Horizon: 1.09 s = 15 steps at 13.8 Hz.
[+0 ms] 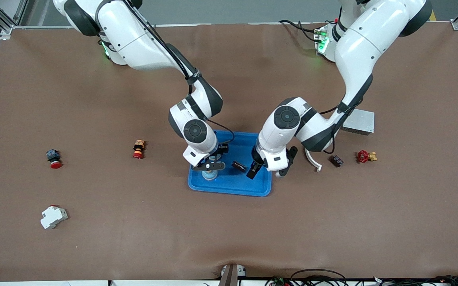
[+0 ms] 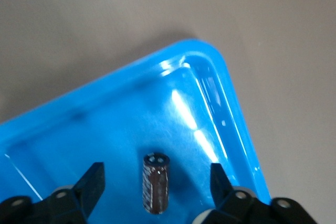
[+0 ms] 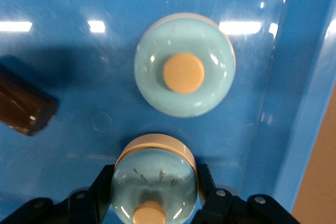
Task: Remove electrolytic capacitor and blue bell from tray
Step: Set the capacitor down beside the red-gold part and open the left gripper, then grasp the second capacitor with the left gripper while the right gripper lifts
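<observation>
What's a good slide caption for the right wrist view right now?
Right gripper closed on one pale blue bell in the tray; a second bell beside it.

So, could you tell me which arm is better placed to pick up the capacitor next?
Left. The left gripper hangs open over the tray, and the capacitor lies between its fingers, so it probably only needs to lower and close. The right gripper is occupied, gripping the blue bell.
</observation>
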Each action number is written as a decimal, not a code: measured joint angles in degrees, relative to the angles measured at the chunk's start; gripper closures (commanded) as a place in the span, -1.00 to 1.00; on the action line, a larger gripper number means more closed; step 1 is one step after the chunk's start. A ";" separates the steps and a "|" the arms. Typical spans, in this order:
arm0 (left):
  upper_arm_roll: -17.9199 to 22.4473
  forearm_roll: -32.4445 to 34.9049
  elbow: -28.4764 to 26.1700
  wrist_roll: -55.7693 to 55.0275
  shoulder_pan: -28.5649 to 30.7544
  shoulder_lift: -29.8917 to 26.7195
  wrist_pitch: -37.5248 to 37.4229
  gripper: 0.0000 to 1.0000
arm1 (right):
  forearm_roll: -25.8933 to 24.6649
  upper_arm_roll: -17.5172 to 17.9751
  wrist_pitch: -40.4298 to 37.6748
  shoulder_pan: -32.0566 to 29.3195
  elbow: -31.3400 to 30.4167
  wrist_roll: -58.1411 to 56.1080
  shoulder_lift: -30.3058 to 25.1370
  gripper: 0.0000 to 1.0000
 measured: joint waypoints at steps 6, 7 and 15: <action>4.12 0.00 0.47 -3.03 -6.24 3.45 3.95 -0.35 | -0.07 -1.12 -16.59 -1.87 4.34 -3.70 -6.78 0.77; 5.37 0.00 0.50 -3.32 -7.47 3.86 4.76 -0.27 | -0.10 -1.23 -19.83 -3.18 4.37 -6.32 -9.08 0.77; 8.03 0.00 2.04 -3.89 -9.93 5.55 7.50 1.00 | -8.93 -1.42 -28.70 -12.64 -7.62 -26.91 -27.86 0.77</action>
